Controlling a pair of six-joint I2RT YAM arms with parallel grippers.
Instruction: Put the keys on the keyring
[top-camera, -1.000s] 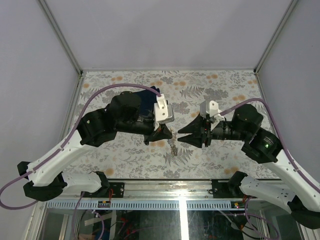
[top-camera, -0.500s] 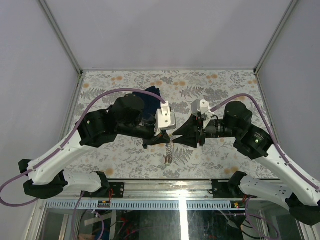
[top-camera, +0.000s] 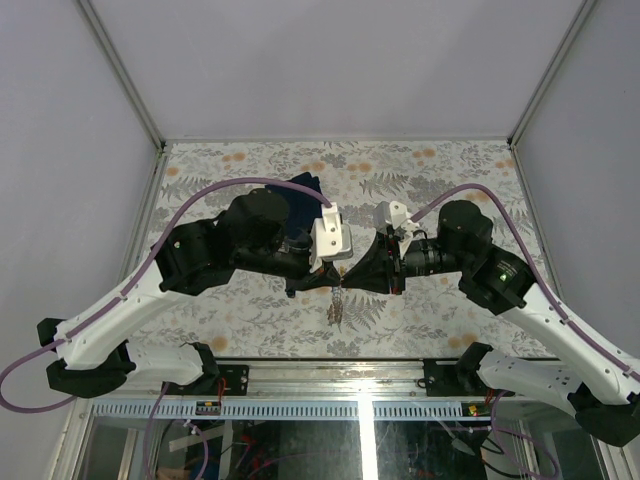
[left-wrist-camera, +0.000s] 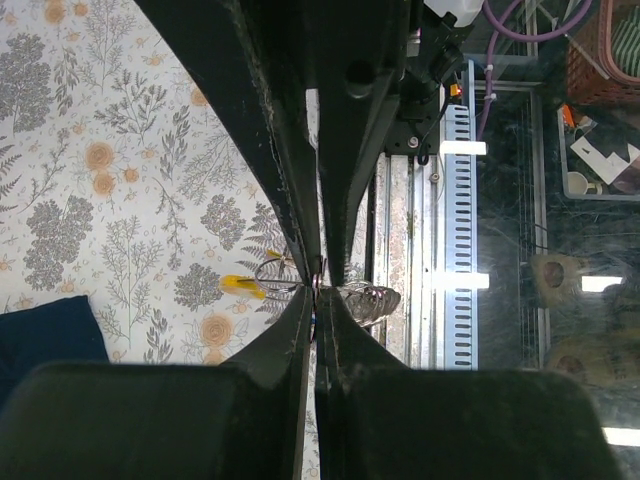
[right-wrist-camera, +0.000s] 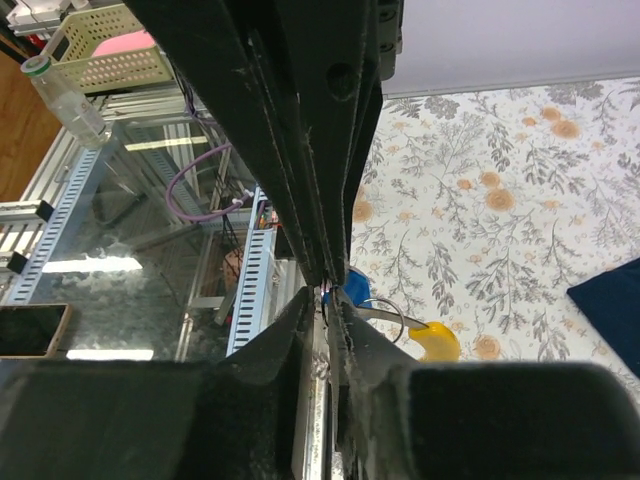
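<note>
left end effector (left-wrist-camera: 316, 288): pinched fully together, its tips on the thin wire of the keyring (left-wrist-camera: 277, 271), as best the wrist view shows.
right end effector (right-wrist-camera: 330, 288): drawn narrow, tip to tip with the left one. A slim gap shows, and I cannot tell whether it has bitten on anything.
keyring position: held in the air between the two arms, above the near middle of the worktop (top-camera: 440, 180), not lying on it.
keys (top-camera: 338, 306): hanging in a small bunch just below the meeting tips. A yellow-tagged key (left-wrist-camera: 243, 287) and a blue-tagged key (right-wrist-camera: 356, 291) sit close against the ring (whether either is threaded on it is too small to read).
risk, slip: the wire is thin and smooth, so an off-centre pinch could let the ring twist or slide out, and the bunch would fall to the worktop.
risk, collision: the fingertips are nearly touching, so any further push inward by the right arm could knock the left one's hold loose.
risk, wrong grasp: the right tips could close on the ring wire instead of a key, leaving nothing free to thread.
risk, hidden view: each wrist camera has its own fingers across the work point, so a missed catch may go unseen.
navy cloth (left-wrist-camera: 45, 335): lying well apart on the worktop, no part in this.
</note>
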